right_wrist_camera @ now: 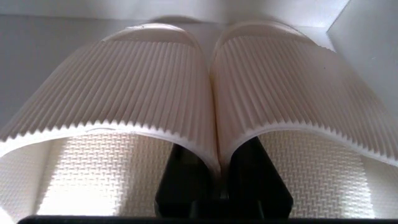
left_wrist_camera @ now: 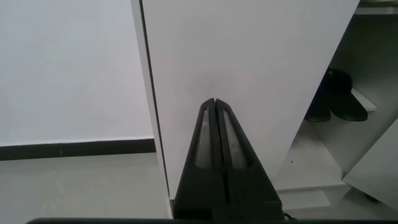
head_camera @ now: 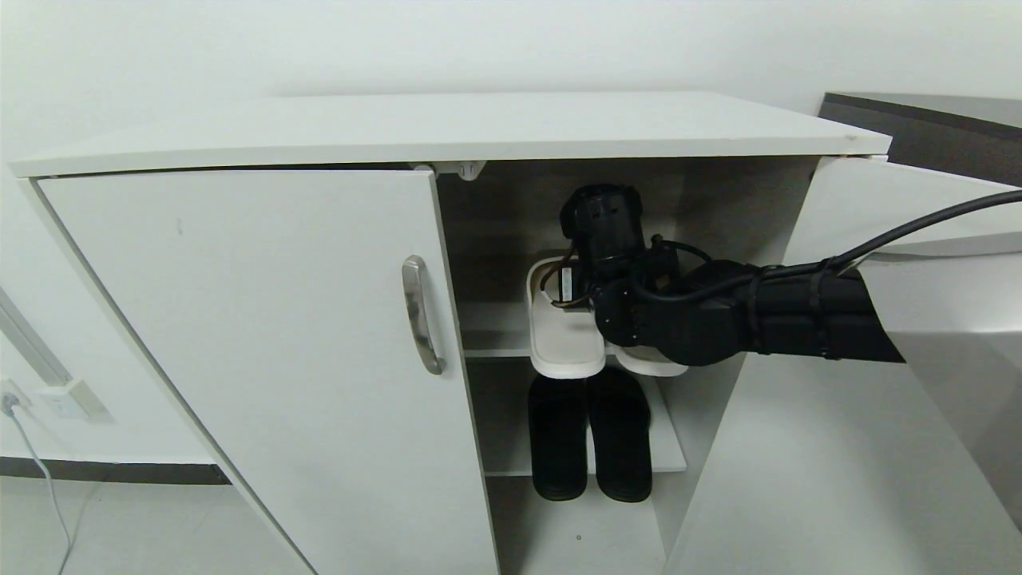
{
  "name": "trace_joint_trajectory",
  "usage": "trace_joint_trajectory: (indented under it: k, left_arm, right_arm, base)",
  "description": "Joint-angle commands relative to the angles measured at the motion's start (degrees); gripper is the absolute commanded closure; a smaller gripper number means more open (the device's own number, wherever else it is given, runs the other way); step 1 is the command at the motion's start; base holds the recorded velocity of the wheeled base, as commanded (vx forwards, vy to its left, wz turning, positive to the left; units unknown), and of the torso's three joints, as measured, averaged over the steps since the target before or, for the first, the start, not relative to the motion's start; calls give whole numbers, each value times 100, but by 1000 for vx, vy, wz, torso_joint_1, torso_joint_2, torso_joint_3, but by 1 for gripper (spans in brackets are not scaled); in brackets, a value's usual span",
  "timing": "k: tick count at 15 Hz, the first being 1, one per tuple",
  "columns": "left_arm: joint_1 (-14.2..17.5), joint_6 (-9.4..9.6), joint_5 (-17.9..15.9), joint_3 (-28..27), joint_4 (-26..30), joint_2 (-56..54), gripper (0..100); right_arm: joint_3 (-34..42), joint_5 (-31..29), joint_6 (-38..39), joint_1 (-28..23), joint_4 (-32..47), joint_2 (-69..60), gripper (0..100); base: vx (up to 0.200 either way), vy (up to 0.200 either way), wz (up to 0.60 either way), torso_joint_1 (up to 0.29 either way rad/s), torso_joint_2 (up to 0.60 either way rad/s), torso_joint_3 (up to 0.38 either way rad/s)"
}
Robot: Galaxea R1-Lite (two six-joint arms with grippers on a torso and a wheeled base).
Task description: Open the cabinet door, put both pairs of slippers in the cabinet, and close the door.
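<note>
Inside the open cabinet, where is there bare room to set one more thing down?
Bare: the upper shelf between the shut door and the white slippers, and the cabinet floor below the black slippers. The lower shelf has only narrow strips beside them. Crowded: the upper shelf's middle, where the right gripper holds the white slippers.

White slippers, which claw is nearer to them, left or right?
Right. The right claw grips the white slippers inside the cabinet; the left claw hangs shut outside, facing the closed left door.
</note>
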Motion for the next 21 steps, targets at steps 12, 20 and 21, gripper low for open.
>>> trace_joint_trajectory:
  k: [12, 20, 21]
  left_arm:
    - [1, -12, 1, 1, 0, -1, 100]
    - [1, -4, 1, 1, 0, -1, 100]
    - [1, -4, 1, 1, 0, 8, 100]
  right_arm:
    - [712, -32, 46, 168, 117, -496, 0]
    - [2092, -49, 283, 792, 91, -1647, 0]
    - [2356, -23, 292, 924, 65, -1867, 0]
  base:
    - [0, 0, 0, 0, 0, 0]
    - [0, 0, 0, 0, 0, 0]
    - [0, 0, 0, 0, 0, 0]
